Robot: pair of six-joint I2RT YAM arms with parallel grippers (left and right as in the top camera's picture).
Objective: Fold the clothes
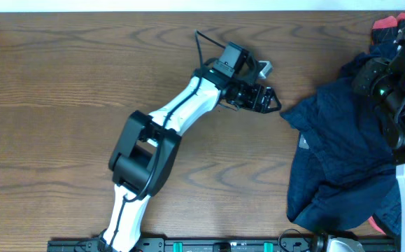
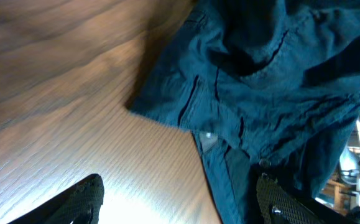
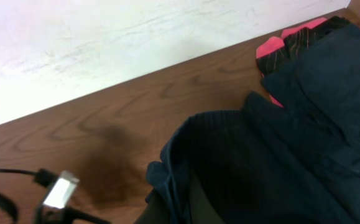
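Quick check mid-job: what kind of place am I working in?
Probably a robotics lab bench: a wood-grain table, a plain white wall behind it, and a black mounting rail along the near edge.

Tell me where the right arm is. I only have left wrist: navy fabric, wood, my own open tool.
Observer: Overhead shows the right arm over the right side of the navy clothes, above the heap. Its tool is shut.
Operator: Is the heap all navy?
Observer: No. A red-and-black garment sticks out from under the navy at the back right corner of the table.
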